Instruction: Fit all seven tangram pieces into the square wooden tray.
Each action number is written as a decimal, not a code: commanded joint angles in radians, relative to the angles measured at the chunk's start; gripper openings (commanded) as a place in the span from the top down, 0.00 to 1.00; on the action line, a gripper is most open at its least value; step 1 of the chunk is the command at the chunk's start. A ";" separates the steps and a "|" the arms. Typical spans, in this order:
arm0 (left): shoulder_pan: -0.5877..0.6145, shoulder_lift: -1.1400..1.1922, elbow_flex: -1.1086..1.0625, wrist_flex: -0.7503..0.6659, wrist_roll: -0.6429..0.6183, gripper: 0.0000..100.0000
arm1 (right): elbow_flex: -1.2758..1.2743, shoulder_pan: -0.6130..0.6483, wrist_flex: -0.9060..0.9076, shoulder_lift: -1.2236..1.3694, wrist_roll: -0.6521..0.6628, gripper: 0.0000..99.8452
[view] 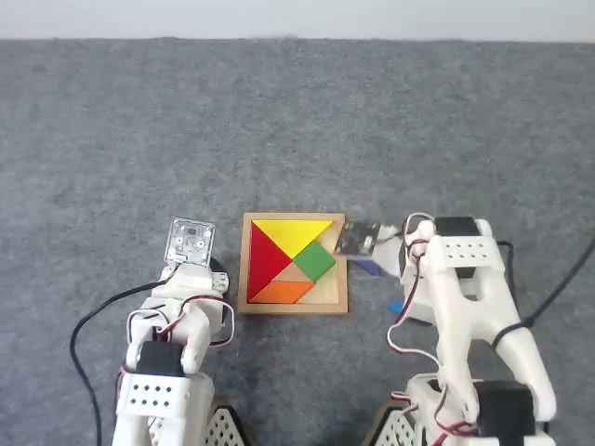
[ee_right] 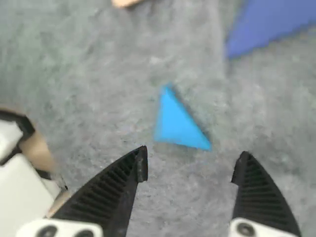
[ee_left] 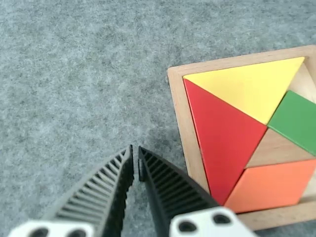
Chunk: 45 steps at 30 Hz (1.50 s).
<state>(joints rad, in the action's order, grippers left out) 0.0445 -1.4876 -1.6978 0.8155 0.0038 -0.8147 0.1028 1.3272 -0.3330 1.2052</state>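
Right claw (ee_right: 192, 160), fingers spread wide, hangs low over the grey mat (ee_right: 98, 74), a small light-blue triangle (ee_right: 178, 126) just ahead of its tips. Left claw (ee_left: 135, 152), fingers together and holding nothing, hovers beside the wooden tray (ee_left: 178, 118), which holds a yellow triangle (ee_left: 247, 89), red triangle (ee_left: 222, 133), green square (ee_left: 296, 121) and orange piece (ee_left: 271, 185).

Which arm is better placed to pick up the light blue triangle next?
Right: the open right tool hangs by the light blue triangle, while the shut left tool is on the opposite side of the tray.
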 commanded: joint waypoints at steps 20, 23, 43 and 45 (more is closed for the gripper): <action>0.003 -0.014 0.008 0.000 -0.003 0.99 | -0.149 0.107 -0.180 -0.041 0.222 0.71; 0.003 -0.014 0.008 0.000 -0.003 0.99 | -0.193 0.107 -0.182 -0.041 0.296 0.73; 0.003 -0.014 0.008 0.000 -0.003 0.99 | -0.262 -0.001 -0.188 -0.042 0.531 0.74; 0.003 -0.014 0.008 0.000 -0.003 0.99 | -0.264 -0.001 -0.188 -0.042 0.531 0.74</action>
<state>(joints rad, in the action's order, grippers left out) 0.0445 -1.4876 -1.6978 0.8155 0.0038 -1.0587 0.1181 1.1385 -0.3744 1.7208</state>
